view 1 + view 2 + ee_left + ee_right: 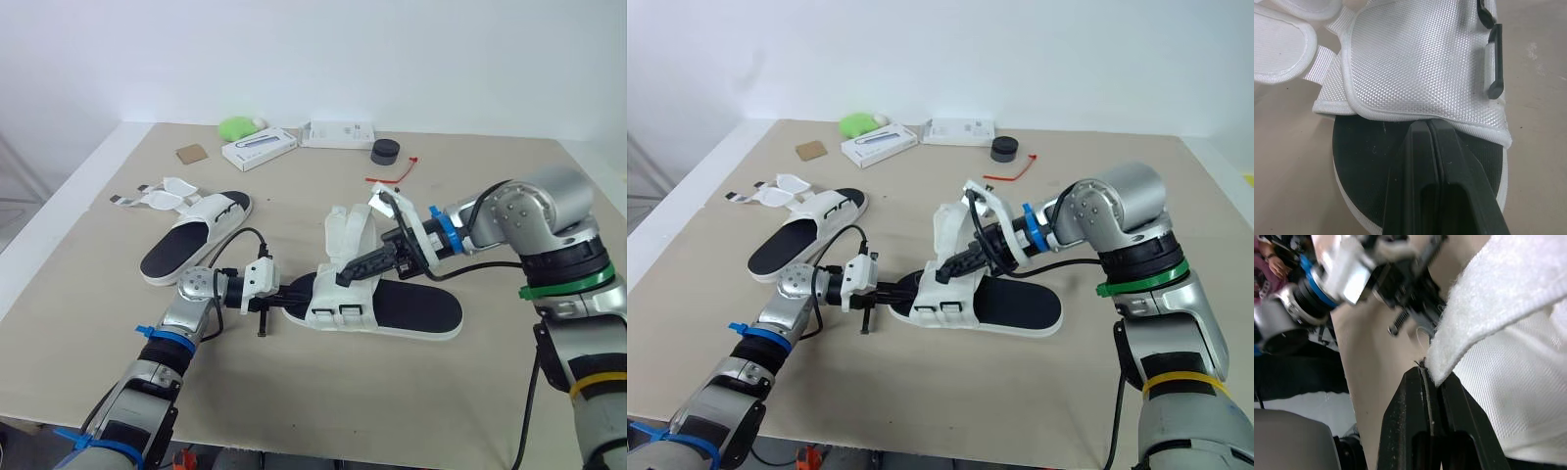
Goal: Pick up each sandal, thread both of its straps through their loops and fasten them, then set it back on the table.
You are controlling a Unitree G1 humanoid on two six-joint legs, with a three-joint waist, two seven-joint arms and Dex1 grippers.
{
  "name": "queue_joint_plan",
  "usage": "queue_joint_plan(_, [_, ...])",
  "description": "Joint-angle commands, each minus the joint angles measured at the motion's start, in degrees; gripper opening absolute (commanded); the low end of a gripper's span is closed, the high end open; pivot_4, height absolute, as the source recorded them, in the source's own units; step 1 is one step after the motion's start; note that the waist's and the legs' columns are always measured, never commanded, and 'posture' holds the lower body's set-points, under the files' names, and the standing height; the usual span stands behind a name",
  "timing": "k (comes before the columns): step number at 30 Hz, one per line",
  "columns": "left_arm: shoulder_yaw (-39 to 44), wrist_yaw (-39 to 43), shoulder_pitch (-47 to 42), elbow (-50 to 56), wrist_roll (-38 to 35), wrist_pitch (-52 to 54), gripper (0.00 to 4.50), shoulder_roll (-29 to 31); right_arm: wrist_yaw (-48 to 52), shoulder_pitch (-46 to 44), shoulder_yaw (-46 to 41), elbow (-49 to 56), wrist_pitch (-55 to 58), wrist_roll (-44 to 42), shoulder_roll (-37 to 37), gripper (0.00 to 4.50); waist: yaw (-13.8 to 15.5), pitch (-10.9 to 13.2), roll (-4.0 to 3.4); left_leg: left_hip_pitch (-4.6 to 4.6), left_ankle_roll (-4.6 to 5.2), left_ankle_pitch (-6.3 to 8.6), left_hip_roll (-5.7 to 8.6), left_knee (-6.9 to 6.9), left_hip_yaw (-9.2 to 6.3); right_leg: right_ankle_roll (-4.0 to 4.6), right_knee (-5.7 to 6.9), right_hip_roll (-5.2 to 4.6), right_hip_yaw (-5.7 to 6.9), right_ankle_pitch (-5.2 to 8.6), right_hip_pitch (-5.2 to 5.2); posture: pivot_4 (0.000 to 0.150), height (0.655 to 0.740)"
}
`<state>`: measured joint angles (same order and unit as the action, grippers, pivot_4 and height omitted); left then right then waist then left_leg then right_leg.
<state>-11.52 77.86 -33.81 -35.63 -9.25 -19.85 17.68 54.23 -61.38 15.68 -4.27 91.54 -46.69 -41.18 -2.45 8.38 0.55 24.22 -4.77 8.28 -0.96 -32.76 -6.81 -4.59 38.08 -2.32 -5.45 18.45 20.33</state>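
Note:
The near sandal (421, 308), white upper on a black footbed, lies mid-table. My left gripper (299, 291) reaches in from the left and is shut, its tips (1427, 125) resting on the black footbed (1366, 147) at the hem of the white upper (1415, 58). My right gripper (345, 279) comes from the right and is shut on the edge of a raised white strap (1488, 298); both straps (353, 230) stand up, unthreaded. The second sandal (191, 235) lies at the left with its straps (162, 193) spread open on the table.
Along the far edge sit a green object (235, 126), two white boxes (259, 148) (338, 133), a black round puck (386, 151), a red tie (394, 174) and a brown card (192, 153). Bare tabletop (323, 392) lies in front of the near sandal.

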Motion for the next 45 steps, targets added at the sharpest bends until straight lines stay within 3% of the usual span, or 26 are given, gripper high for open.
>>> queue_joint_plan(1, [-5.28, 0.77, 4.41, -5.04, 5.29, 2.44, 0.0, 0.39, 0.48, 0.25, -0.54, 0.28, -0.57, 0.54, -1.01, 0.03, 0.0, 0.0, -0.01, 0.0, 0.0, 0.0, 0.01, 0.0, 0.0, 0.0, 0.0, -0.01, -0.01, 0.0, 0.0, 0.15, 0.74])
queue_joint_plan(10, [-5.23, 0.79, 4.47, -4.9, 5.27, 2.39, 0.0, 0.51, -0.23, 7.26, -0.4, 7.04, 0.96, -2.41, -3.39, 0.03, -0.01, 0.0, -0.01, 0.03, 0.0, 0.0, 0.05, 0.0, 0.01, -0.02, 0.0, -0.04, -0.02, 0.02, -0.06, 0.15, 0.74])
queue_joint_plan(27, [-5.28, 0.32, 4.34, -5.05, 5.32, 2.5, 0.0, -0.04, -0.57, 6.77, 0.22, 9.2, 0.96, -7.66, -4.69, 0.03, 0.02, 0.01, -0.01, 0.03, 0.0, 0.0, 0.06, 0.0, 0.0, -0.04, 0.0, -0.06, 0.0, 0.02, -0.05, 0.15, 0.74])
queue_joint_plan(32, [-5.13, -0.02, 4.96, -4.66, 5.21, 2.51, 0.0, 0.04, -1.27, 9.72, 2.69, 13.82, -0.11, -5.28, -5.35, 0.03, 0.05, -0.03, 0.04, 0.01, -0.01, 0.0, 0.07, 0.0, -0.03, -0.06, -0.02, -0.08, 0.04, 0.05, 0.01, 0.15, 0.74])
queue_joint_plan(37, [-5.26, -0.25, 5.39, -4.0, 5.12, 2.79, 0.0, 0.12, -0.9, 8.98, 4.98, 14.05, -3.48, -2.07, -4.75, 0.03, 0.02, -0.07, 0.05, -0.05, -0.01, 0.0, 0.07, -0.01, -0.03, -0.06, -0.02, -0.09, 0.04, 0.04, 0.02, 0.15, 0.74])
queue_joint_plan(45, [-5.36, -0.29, 5.42, -4.2, 5.25, 2.69, 0.0, 0.12, 1.83, 1.59, -0.34, 6.54, 0.12, -3.95, -1.91, 0.03, 0.07, -0.07, 0.02, -0.02, -0.01, 0.0, 0.09, 0.0, -0.05, -0.04, -0.02, -0.1, 0.06, 0.04, 0.02, 0.15, 0.74])
